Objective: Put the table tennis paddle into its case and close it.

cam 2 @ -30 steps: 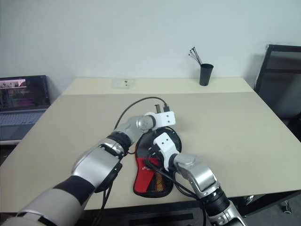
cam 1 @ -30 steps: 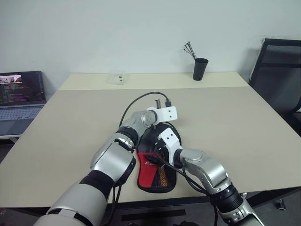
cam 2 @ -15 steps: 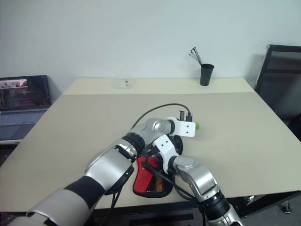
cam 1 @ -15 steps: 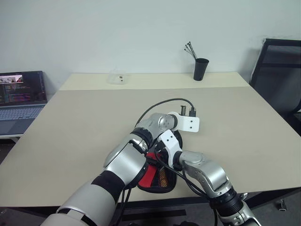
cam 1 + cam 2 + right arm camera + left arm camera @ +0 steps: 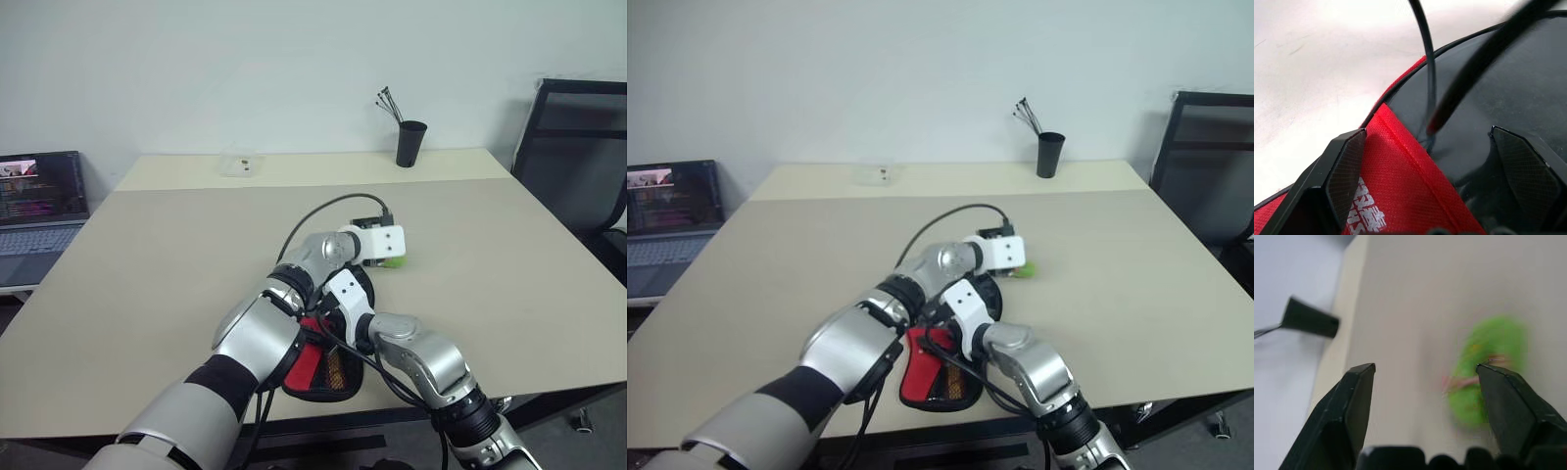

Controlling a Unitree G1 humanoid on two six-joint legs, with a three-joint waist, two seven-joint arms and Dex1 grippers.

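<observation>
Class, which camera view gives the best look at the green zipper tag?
The left wrist view: the green zipper tag looms large beside the open left gripper, though blurred. Both eye views show a small green spot beyond that hand; the right wrist view shows the case.

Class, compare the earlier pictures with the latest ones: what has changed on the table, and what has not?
The left gripper swung right along the case, pulling the green zipper tag, then opened and released it. The right gripper stayed open over the case, which has not shifted.

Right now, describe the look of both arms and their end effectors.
Both arms have silver shells with black joint bands and white wrist blocks. A black cable loops over the left arm. Each end effector, left and right, has two black fingers.
</observation>
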